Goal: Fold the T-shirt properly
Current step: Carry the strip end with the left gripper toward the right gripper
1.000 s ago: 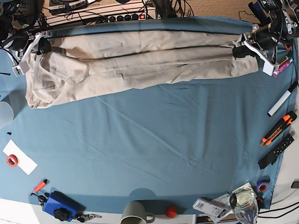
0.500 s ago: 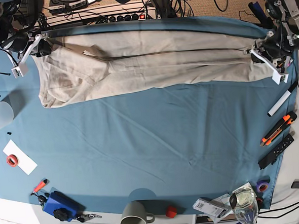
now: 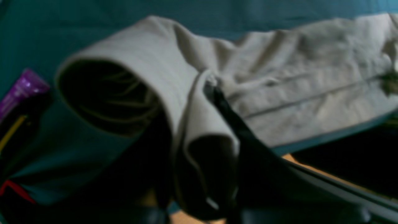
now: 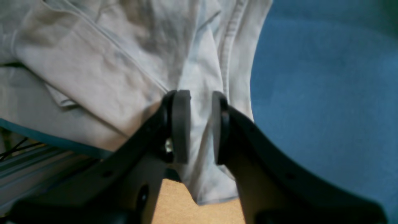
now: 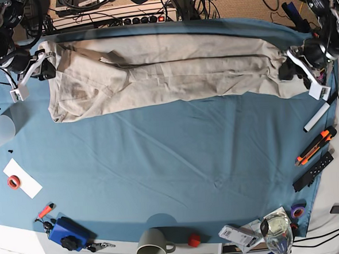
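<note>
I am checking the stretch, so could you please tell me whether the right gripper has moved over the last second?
Yes. The right gripper has moved up the base view, toward the power strip.

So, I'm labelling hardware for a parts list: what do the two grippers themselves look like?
Both look black. The right gripper has two curved black arms ending in flat, rounded grey-black pads. The left gripper is blurred, showing one slim black finger. In the base view, white bracket pieces sit beside each wrist.

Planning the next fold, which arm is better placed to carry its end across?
Neither clearly: left gripper and right gripper each pinch one end of the stretched beige cotton T-shirt, so both look needed.
</note>
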You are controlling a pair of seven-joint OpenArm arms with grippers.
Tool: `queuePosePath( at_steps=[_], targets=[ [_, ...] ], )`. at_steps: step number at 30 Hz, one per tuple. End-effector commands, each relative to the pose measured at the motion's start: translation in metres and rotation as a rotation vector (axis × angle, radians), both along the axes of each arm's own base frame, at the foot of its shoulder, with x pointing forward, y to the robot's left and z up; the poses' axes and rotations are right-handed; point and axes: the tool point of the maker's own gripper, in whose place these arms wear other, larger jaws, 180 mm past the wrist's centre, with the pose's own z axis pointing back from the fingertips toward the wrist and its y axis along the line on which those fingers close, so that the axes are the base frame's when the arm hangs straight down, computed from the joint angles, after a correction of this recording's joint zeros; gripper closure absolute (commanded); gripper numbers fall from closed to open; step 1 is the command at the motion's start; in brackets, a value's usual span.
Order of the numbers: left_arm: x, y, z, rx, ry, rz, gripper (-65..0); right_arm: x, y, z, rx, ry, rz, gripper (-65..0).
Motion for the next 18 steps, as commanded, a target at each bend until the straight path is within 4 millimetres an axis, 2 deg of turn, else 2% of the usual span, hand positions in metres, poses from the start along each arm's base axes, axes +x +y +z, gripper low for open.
queuePosePath(
  at_steps=[1, 5, 9, 14, 18],
  targets=[
    [0.004, -0.006, 0.014, -0.016, -0.057, -0.023, 0.0, 0.009, -0.005, 0.012, -0.019, -0.044, 0.005, -13.0],
    [-0.002, -0.029, 0.025, -0.081, -0.095, -0.051, 0.0, 0.010, -0.007, 0.012, -0.035, -0.052, -0.003, -13.0],
    [-0.003, -0.065, 0.032, -0.157, -0.132, -0.133, 0.0, 0.009, -0.007, 0.008, -0.038, -0.050, -0.014, -13.0],
    [-0.013, -0.115, 0.023, -0.189, -0.096, -0.296, 0.0, 0.008, -0.004, 0.006, -0.029, -0.050, -0.017, -13.0],
    [-0.019, -0.147, 0.020, -0.217, -0.080, -0.372, 0.0, 0.008, -0.005, 0.006, -0.032, -0.048, -0.018, -13.0]
  ],
)
